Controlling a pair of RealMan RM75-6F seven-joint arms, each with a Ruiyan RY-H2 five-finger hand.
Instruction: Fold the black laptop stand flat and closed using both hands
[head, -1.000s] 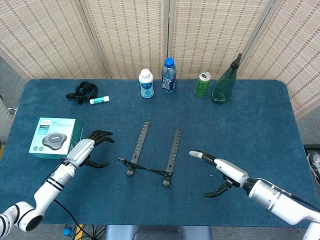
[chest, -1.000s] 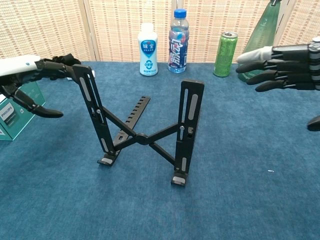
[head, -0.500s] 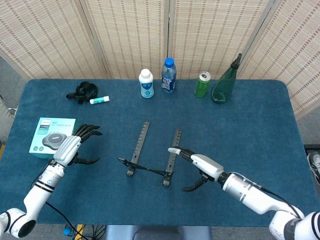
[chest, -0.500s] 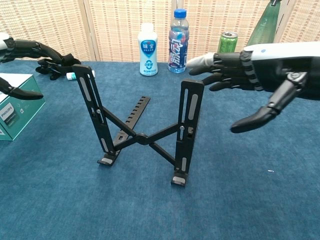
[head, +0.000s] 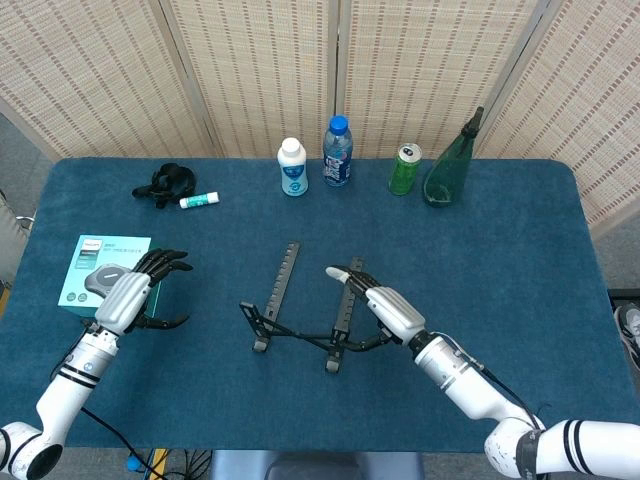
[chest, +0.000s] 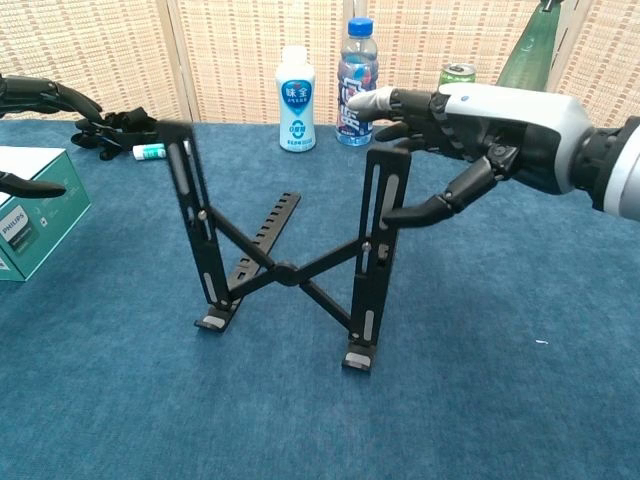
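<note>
The blue table (head: 520, 250) carries the whole layout, with a woven screen (head: 420, 70) standing behind its far edge.

The black laptop stand (chest: 290, 265) stands unfolded near the middle of the table, toward the near side. Its two slotted uprights rise from rubber-tipped feet, joined by crossed bars that meet at a central pivot; a notched bar runs back along the cloth behind the pivot.

The right hand (chest: 470, 125) is at the top of the stand's right upright. Its fingers are spread, lying over the upper end of that upright, while the thumb (chest: 440, 200) points in toward the upright's right edge. Whether the thumb touches the bar cannot be told from either view, so the grasp itself cannot be confirmed.

The left hand (head: 135, 295) is held well left of the stand, just beside a teal boxed speaker (head: 100, 275) at the left edge. Its fingers are apart and curved, holding nothing.

Along the far side, from right to left: a dark green glass bottle (head: 450, 165), a green can (head: 404, 168), a blue-capped water bottle (head: 337, 152) and a white bottle (head: 292, 168). Further left lie a black bundle, seemingly a strap or cable (head: 160, 183), and just beside it a small white tube with a green label (head: 198, 200).
</note>
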